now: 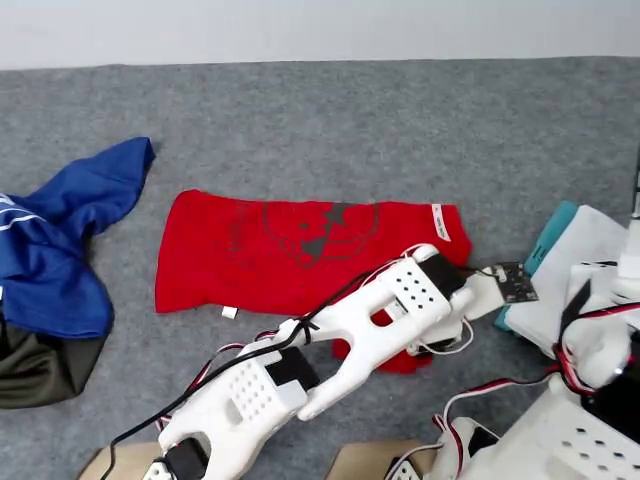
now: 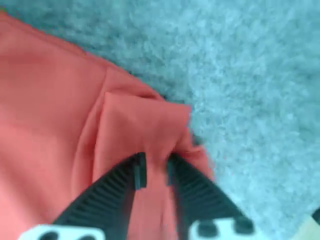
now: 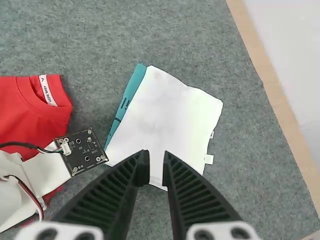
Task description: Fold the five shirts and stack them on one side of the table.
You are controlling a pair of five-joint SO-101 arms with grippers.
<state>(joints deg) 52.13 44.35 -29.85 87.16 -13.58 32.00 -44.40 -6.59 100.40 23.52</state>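
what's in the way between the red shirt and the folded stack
Nothing lies on the table between the red shirt and the folded stack; the left arm's own camera board hangs over that strip.

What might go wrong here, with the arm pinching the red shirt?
1. The left gripper pinches only a small fold at the edge of the red shirt; the cloth may slip out when pulled.
2. Its arm lies across the shirt, so a pull might bunch the cloth rather than fold it.
3. The arm's end sits close to the folded white shirt; a swing could nudge it.
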